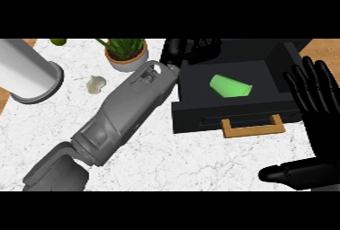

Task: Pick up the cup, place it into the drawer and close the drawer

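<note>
Green cup (231, 86) lies in open drawer (199, 114); left hand (189, 50) curled, grasping nothing; right hand (312, 96) released, fingers straight.

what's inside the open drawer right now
A green cup lies on its side inside the black drawer, which is pulled open. The drawer's back left corner cannot be seen, because the left robot hand covers it.

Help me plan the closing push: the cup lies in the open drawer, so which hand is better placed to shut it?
Probably right. The right hand is open beside the drawer front, near its handle. The left hand is over the drawer's back left corner.
</note>
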### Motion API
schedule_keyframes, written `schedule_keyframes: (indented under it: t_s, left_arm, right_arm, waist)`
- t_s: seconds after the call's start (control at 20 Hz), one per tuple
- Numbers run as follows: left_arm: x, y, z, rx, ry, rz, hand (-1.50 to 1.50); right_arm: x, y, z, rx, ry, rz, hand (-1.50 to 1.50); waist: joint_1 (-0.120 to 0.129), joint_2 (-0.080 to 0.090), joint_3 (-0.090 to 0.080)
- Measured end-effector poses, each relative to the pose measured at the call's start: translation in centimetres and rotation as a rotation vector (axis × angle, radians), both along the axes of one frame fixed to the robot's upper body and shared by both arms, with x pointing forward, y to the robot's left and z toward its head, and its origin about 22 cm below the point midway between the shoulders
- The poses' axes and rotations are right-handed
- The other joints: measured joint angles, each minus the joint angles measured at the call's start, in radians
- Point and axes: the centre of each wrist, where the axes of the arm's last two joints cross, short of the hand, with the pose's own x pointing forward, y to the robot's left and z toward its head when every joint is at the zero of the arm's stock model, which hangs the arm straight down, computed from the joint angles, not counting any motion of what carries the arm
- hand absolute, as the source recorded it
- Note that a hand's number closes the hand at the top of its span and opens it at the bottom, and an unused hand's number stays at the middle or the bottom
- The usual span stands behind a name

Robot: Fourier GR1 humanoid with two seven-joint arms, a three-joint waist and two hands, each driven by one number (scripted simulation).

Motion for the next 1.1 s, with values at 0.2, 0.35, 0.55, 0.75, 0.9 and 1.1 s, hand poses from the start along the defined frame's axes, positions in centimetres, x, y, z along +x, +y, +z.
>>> schedule_keyframes:
  t_s: [0.2,0.35,0.55,0.75,0.9,1.1]
  left_arm:
    - [0.1,-0.3,0.1,0.072,-0.006,0.026,-1.5]
    - [0.0,-0.6,0.1,0.099,-0.003,0.032,-1.5]
    - [-0.2,-0.6,-0.3,0.068,-0.004,0.027,-1.5]
    - [-0.6,-1.3,0.5,-0.009,-0.019,0.002,-1.5]
    - [-0.8,-1.5,1.0,-0.086,-0.041,-0.029,-1.5]
    - [-1.0,-1.7,1.6,-0.18,-0.057,-0.069,-1.5]
  right_arm:
    - [0.5,0.4,0.2,0.009,-0.009,0.018,-1.5]
    - [0.4,0.8,0.2,0.008,-0.011,0.029,-1.5]
    - [0.9,1.1,0.4,0.024,-0.022,0.046,-1.5]
    - [0.9,0.9,0.4,0.048,-0.024,0.067,-1.5]
    - [0.5,0.9,0.4,0.068,-0.008,0.079,-1.5]
    - [0.2,-0.4,0.3,0.073,-0.001,0.086,1.5]
  waist:
    - [-0.016,0.005,0.001]
    - [-0.02,0.006,0.0]
    - [-0.024,0.009,0.0]
    - [-0.021,0.006,0.0]
    - [-0.006,0.001,0.0]
    - [0.024,-0.006,-0.001]
